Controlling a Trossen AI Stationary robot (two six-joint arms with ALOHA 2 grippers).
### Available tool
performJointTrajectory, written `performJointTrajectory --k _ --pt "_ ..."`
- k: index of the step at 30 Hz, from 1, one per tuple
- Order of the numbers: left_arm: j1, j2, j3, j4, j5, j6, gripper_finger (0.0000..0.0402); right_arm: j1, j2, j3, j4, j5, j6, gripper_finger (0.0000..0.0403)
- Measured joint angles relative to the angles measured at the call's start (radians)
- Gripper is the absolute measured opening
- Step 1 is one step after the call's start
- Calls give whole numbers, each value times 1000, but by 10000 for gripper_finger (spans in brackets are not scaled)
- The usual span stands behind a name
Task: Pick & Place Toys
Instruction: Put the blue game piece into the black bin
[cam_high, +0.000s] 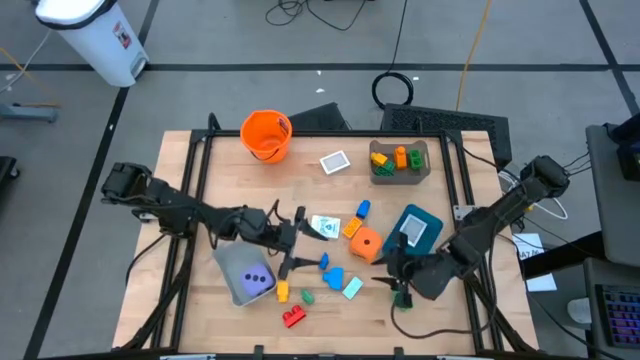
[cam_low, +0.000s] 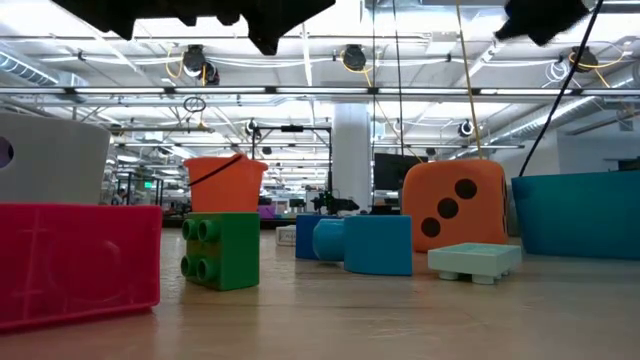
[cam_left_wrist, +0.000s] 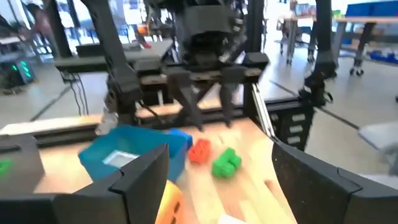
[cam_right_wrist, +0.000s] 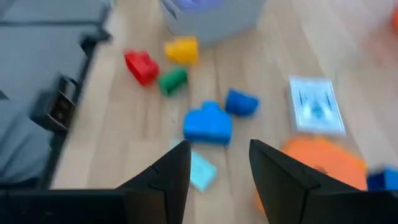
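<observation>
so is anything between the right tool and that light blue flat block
Nothing visible. The right tool stands open just off the light blue flat block, with bare wood between; the big blue block lies beyond it.

Grey floor (cam_high: 250, 90), white bin (cam_high: 95, 35)
</observation>
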Motion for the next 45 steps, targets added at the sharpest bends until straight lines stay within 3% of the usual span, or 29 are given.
performJointTrajectory --k 7,15,21,31,35,45 --pt "-36 0 0 -36 0 -20 286 -41 0 -34 -165 -2 176 155" --pt "-64 0 0 -70 -1 -22 287 -82 0 -64 -148 -17 285 155" --pt "-66 0 0 -78 -1 -21 283 -106 0 -66 -151 -269 324 167" --pt "-64 0 0 -78 -52 -21 285 -108 -7 -66 -179 -603 367 196" --pt "-64 0 0 -78 -78 -17 285 -107 -38 -66 -200 -752 502 193" --pt "-42 0 0 -78 -81 -46 285 -5 -104 -67 -343 -656 623 160"
